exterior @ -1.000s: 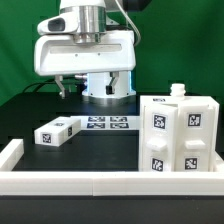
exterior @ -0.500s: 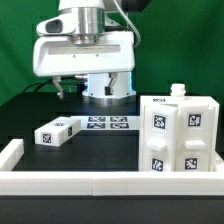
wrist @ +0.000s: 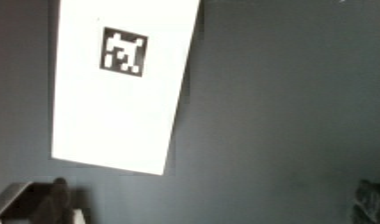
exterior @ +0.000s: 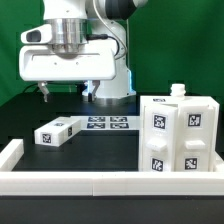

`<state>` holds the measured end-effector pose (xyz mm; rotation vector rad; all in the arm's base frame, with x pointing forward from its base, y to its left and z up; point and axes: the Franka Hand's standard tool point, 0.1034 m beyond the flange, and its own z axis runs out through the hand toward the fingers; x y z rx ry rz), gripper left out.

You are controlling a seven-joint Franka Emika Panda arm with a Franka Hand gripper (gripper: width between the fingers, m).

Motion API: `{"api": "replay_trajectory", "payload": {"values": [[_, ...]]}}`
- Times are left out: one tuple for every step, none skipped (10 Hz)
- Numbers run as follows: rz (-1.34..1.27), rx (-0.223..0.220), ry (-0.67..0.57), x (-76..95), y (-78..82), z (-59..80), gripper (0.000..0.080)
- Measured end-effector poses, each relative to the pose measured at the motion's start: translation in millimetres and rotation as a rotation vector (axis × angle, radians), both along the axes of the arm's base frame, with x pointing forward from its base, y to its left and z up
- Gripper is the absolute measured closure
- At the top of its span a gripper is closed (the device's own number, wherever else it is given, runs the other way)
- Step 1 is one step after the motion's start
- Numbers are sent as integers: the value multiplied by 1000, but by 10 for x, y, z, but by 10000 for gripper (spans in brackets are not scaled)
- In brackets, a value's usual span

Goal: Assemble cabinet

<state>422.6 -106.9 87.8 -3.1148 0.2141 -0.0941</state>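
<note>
The dark tabletop (exterior: 20, 110) is carrying everything. The cabinet body (exterior: 180, 135), the largest of the cabinet's parts, is standing at the exterior view's right, close behind the low border rail (exterior: 100, 182). Nothing visible is pinning it, so a wide sweep of the arm could be knocking it out of place. The end effector (exterior: 66, 94) is hanging above the tabletop toward the exterior view's left, its jaws spread fully and gripping nothing. The loose block (exterior: 58, 131) is lying below and in front of it, skewed, just beside the marker board (exterior: 108, 123). Judging from that skew, a descent without matching rotation is risking a finger landing on the block's top, or shoving the block along the surface and onto the marker board instead of straddling it.

The cabinet body's far side and interior are hiding from the exterior camera. In the wrist view a white tagged piece (wrist: 125, 85), probably the loose block, is being cut off at the frame edge, and only the fingertips (wrist: 41, 200) are showing, dim and blurred. The small knob (exterior: 178, 90) atop the cabinet body is proving too small to identify.
</note>
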Motion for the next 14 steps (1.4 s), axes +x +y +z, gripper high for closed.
{"api": "replay_trajectory", "payload": {"values": [[0,0,0,0,1,-1,2],[1,0,0,0,2,-1,2],[2,0,0,0,2,-1,2],[-32,7,1,-15,-48,-8,2],[-127,25,13,-62,-208,-31,2],[-177,34,40,-96,-286,-71,2],[-200,44,61,-124,-327,-132,2],[-235,55,72,-158,-369,-189,2],[-241,58,80,-174,-377,-225,2],[-239,55,86,-191,-364,-278,2],[-235,43,79,-198,-362,-350,2],[-227,32,78,-230,-372,-441,2],[-225,18,72,-257,-378,-528,2],[-219,7,72,-290,-364,-638,2]]}}
